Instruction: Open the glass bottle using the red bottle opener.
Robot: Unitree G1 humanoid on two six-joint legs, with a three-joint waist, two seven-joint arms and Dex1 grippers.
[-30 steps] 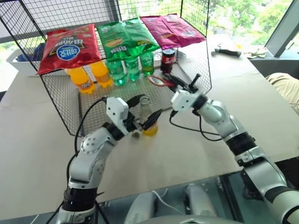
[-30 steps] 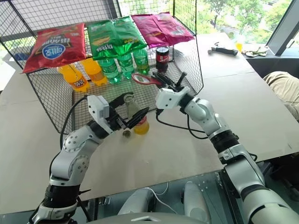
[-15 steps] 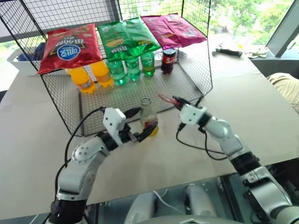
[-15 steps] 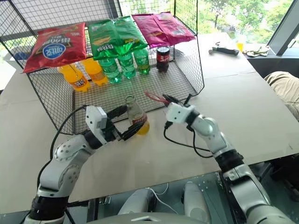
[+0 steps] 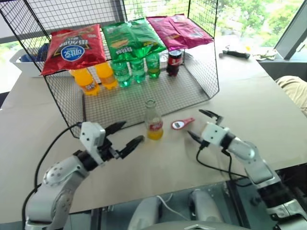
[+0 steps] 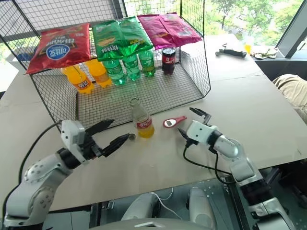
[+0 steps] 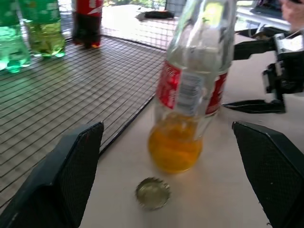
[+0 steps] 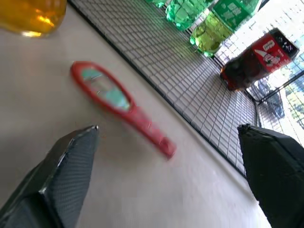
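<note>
Surface: my work rests on a pale beige table (image 5: 57,103).
Windows: at my 12 to 2 o'clock, daylight and green trees (image 5: 249,14).
Frame: dark window post (image 5: 290,26) at 2 o'clock.

Wire rack (image 5: 204,72) on table (image 5: 268,96). Red (image 5: 73,48), green (image 5: 129,38), pink chip bags (image 5: 178,29) on top. Under them: two orange soda bottles (image 5: 93,79), three green bottles (image 5: 136,71), dark cola bottle (image 5: 173,62). Small metal cap (image 7: 152,193) lying on table. Black thing (image 5: 235,54) far back.
</note>
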